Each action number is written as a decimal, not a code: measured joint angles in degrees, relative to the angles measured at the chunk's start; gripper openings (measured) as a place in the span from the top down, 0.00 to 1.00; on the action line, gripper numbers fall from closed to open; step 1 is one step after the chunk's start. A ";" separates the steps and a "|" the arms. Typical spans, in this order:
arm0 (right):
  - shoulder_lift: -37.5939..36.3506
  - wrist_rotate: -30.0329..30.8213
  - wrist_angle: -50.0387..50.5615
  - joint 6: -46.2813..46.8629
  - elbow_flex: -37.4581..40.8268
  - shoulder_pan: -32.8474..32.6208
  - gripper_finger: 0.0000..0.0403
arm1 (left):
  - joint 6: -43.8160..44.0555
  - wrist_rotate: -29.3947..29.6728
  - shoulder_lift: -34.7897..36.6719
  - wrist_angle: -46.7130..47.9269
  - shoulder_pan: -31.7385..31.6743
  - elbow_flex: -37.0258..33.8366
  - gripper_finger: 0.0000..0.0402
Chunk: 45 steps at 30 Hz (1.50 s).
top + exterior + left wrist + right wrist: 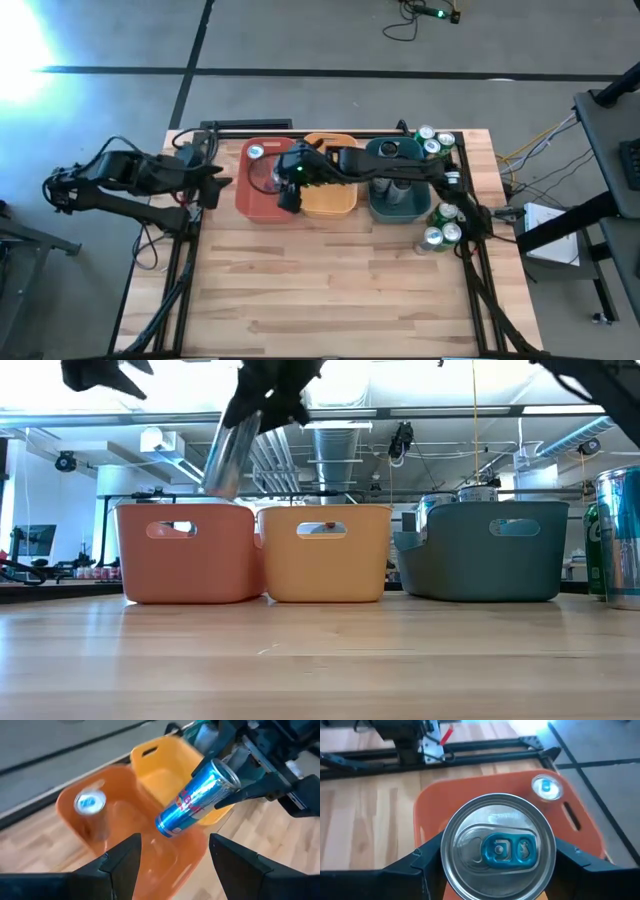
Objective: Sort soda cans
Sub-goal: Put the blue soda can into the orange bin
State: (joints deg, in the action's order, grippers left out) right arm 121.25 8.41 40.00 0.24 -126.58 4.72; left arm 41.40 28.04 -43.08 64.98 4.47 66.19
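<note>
Right pincer [288,192] reached across the bins and hung over the red bin [262,205], clamped on a blue-and-silver can [196,796]. The can was tilted, its bottom end lower, held in the air above the bin's inside near the wall shared with the orange bin [330,205]; not touching either bin. From the right wrist view the can's silver top with its blue tab filled the space between the two fingers.

One more can [256,152] with a blue tab stood upright inside the red bin, at a far corner, well apart from the held one.

Teal bin [400,205] sat at the right end of the row, dark cans [396,186] standing in it. Loose green cans [434,141] stood in a cluster at the tabletop's [330,290] far right corner, behind the teal bin; a second cluster [441,226] stood on the right edge, just in front of that bin.

Left pincer [218,185] waited at the tabletop's left edge, beside the red bin, fingers [120,865] spread apart, nothing between them.
</note>
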 joint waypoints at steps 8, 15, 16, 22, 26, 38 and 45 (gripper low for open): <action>10.11 -4.55 2.60 -0.99 -8.48 1.44 0.42 | 1.22 -0.01 -0.64 1.17 0.00 -1.46 0.45; 11.98 -5.40 4.41 -0.26 -8.02 1.88 0.40 | 1.15 1.15 -0.93 3.24 0.00 -1.48 0.45; 11.98 -5.34 4.20 -0.28 -8.02 1.93 0.41 | 1.15 1.58 -0.91 3.28 0.00 -1.48 0.45; 12.09 -1.80 4.23 -1.43 -7.96 3.27 0.41 | 1.34 2.99 -1.06 3.27 0.00 -1.48 0.45; 12.90 -1.96 4.20 -1.63 -7.95 4.66 0.40 | 1.70 2.99 -1.47 3.24 0.00 -1.48 0.45; 15.08 0.68 2.53 -2.24 -7.87 6.05 0.39 | 3.10 2.99 -2.13 3.22 0.00 -1.50 0.45; 15.54 0.70 2.49 -3.18 -7.87 6.96 0.40 | 3.20 2.96 -2.66 3.24 0.00 -1.50 0.45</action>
State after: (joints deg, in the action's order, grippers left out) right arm 136.79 9.11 42.50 -2.93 -134.45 11.67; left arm 44.60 31.01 -45.73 68.23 4.47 64.69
